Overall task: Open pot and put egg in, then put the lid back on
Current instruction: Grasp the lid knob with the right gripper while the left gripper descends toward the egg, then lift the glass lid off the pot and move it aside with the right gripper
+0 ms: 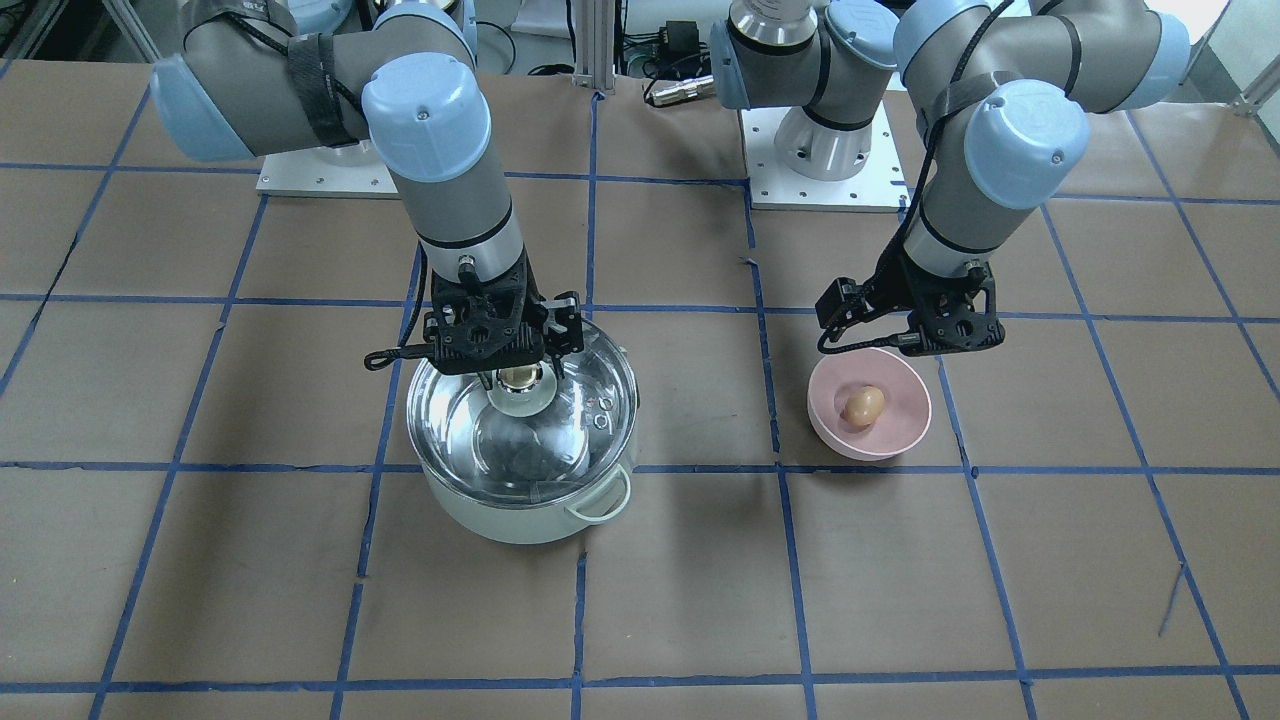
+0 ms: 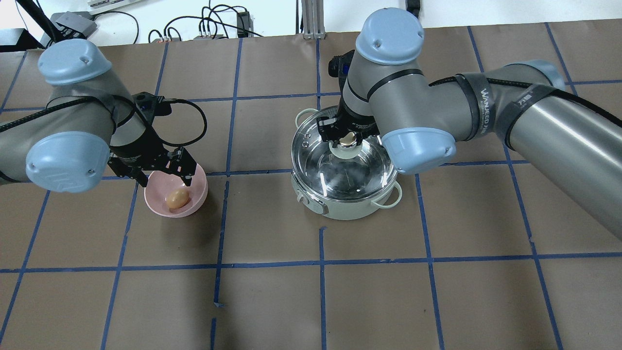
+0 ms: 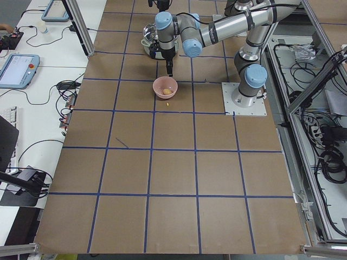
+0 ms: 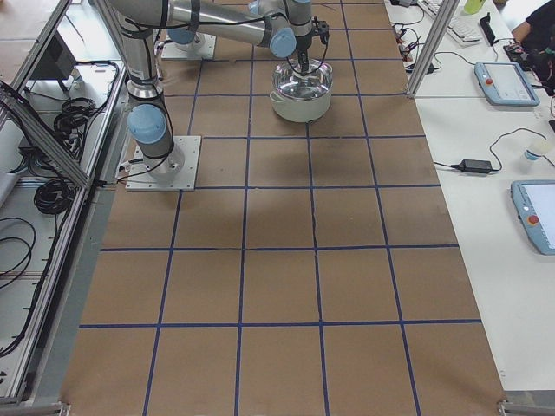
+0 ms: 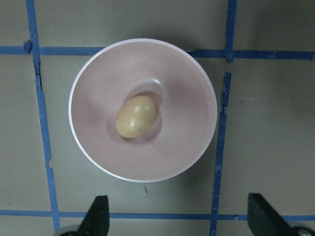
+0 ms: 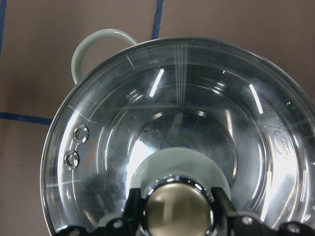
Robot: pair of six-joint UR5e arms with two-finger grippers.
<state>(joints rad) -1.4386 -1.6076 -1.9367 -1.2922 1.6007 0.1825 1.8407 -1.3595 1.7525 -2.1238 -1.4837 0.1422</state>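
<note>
Right gripper (image 2: pixel 347 139) clamps glass lid (image 6: pixel 197 98) by cream-gold knob (image 6: pixel 177 212); left gripper (image 5: pixel 177 209) gapes, empty.

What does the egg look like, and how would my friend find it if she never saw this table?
On the brown table with blue tape squares stand a big mint-green pot and a small pink bowl. Look in the pink bowl: the egg lies there alone. It is a little tan oval, far smaller than either dish.
</note>
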